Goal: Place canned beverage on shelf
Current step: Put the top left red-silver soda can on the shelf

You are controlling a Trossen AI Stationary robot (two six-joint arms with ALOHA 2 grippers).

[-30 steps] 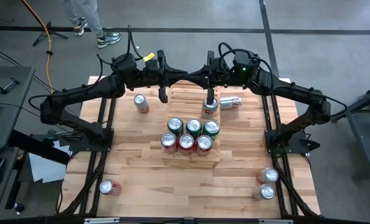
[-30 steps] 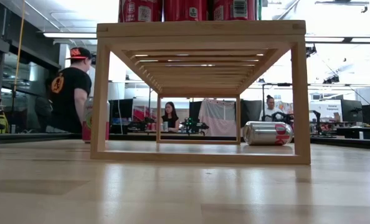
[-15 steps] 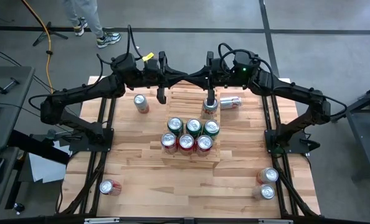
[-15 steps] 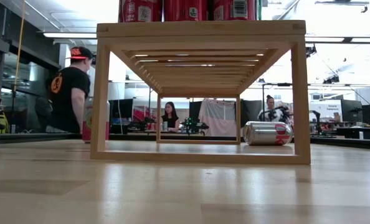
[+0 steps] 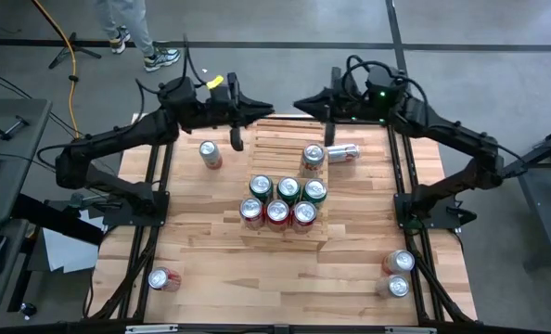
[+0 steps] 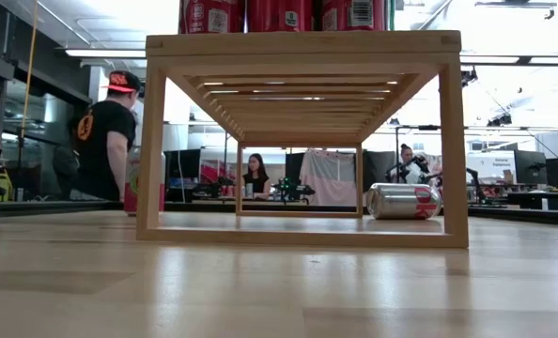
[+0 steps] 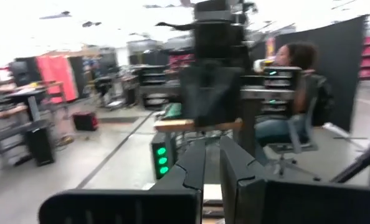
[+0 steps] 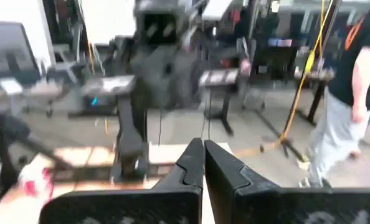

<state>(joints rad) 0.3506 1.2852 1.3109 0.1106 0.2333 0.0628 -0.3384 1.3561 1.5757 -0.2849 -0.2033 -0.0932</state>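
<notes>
Seven cans stood on your shelf [image 5: 285, 148]: six clustered on the near tiers [image 5: 277, 201], one upright [image 5: 313, 156] at two o'clock from them. By my judgement, five cans off the shelf remained. One silver-and-red can [image 5: 343, 152] lay sideways just beyond. Farther back, your left claw [image 5: 236, 139] and right claw [image 5: 329, 122] hung empty, fingers nearly together.

Bright overhead light glares white behind the shelf [image 6: 302, 141]. Both wrist views are blurred. The tabletop [image 6: 260, 300] foreground is soft.
</notes>
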